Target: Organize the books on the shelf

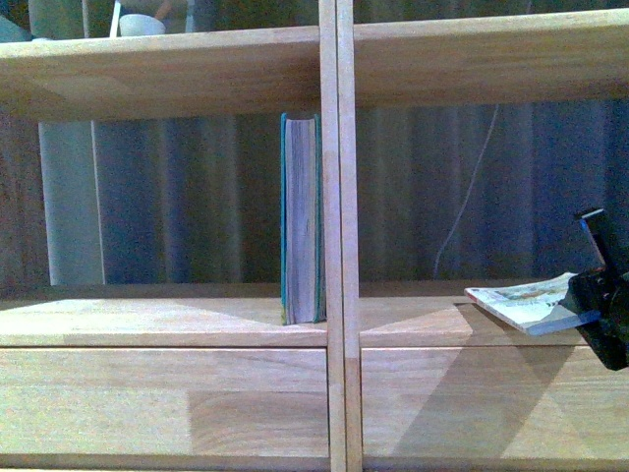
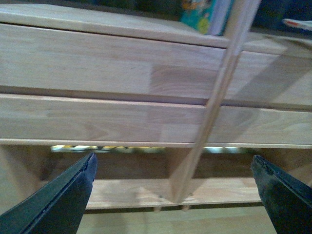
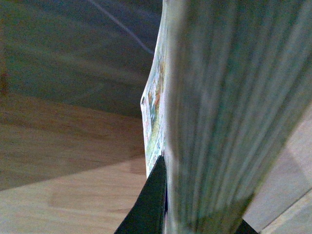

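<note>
While the paperback hangs nearly flat at the shelf front: you risk catching its free corner on the board edge, so the thin white paperback (image 1: pixel 521 298) could bend or twist out of the grip.
Right gripper (image 1: pixel 582 298): closed on the paperback's outer end, at the far right of the front view; its wrist view shows the pages pinched against a dark finger (image 3: pixel 148 204).
Left gripper (image 2: pixel 173 165): spread wide with nothing in it, low down and facing the drawer fronts (image 2: pixel 97 63).
Slip risk: you hold one end only, and the book looks thin enough to sag or swing when you turn it upright.
Toppling risk: the teal book (image 1: pixel 301 218) stands upright with support only from the central divider (image 1: pixel 337 197); a knock on the shelf (image 1: pixel 157 323) could tip it leftward.
Left compartment: the teal book is the only thing visible, hard against the divider.
Right compartment: only the paperback's corner reaches over its front edge; you cannot tell whether it touches the board.
Upper shelf: a pale rounded object (image 1: pixel 141 24), too cropped to name.
</note>
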### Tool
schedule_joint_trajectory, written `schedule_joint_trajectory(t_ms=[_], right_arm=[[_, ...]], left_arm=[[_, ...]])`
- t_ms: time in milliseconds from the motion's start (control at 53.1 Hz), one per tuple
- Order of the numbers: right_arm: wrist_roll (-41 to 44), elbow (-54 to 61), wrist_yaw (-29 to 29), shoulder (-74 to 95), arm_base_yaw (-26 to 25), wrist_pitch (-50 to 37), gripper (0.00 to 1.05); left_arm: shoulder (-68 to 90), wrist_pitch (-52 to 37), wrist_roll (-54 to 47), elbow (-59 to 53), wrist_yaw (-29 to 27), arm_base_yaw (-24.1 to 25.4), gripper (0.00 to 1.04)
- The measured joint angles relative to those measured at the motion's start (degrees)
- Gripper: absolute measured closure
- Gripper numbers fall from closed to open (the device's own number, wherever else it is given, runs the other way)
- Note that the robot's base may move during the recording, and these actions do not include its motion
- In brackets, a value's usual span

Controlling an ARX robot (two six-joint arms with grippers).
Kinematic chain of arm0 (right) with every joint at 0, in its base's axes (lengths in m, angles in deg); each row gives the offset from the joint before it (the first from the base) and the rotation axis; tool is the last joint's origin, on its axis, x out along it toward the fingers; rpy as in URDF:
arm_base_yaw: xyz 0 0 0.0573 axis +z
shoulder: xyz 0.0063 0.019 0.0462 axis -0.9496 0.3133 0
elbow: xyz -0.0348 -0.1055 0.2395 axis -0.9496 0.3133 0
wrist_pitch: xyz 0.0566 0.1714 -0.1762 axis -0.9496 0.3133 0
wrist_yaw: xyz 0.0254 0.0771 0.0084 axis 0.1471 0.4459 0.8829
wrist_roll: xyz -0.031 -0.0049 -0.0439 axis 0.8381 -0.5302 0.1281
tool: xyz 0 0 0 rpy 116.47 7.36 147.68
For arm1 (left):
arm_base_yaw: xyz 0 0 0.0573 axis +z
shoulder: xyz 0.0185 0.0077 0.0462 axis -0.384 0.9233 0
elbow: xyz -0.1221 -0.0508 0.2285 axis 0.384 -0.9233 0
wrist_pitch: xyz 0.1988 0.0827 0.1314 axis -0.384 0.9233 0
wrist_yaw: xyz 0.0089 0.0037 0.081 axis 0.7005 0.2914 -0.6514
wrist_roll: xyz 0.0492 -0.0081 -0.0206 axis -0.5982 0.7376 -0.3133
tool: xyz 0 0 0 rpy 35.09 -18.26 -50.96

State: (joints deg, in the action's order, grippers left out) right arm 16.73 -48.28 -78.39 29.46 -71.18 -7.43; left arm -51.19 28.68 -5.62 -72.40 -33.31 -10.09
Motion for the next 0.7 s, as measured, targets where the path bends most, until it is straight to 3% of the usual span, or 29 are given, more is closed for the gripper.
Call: schedule_joint_trajectory(t_ms=[75, 245, 508, 697], right_arm=[[-0.5, 0.5, 1.1, -2.0, -0.3, -0.1, 0.97], [-2.9, 2.6, 4.5, -7.4, -1.0, -1.1, 0.97], [-4.3, 1.4, 9.6, -14.9, -0.4, -1.7, 0.97], [-3.0, -3.0, 11.6, -18.1, 1.5, -2.6, 0.97]], left_arm=[[2.6, -1.8, 1.5, 4.1, 6.4, 1.9, 0.07], [16.1, -5.9, 9.0, 18.9, 12.8, 0.5, 0.07], [40.3, -15.9, 24.0, 41.1, 13.2, -7.7, 0.07], [50.3, -20.8, 32.3, 49.2, 14.5, -10.7, 0.07]])
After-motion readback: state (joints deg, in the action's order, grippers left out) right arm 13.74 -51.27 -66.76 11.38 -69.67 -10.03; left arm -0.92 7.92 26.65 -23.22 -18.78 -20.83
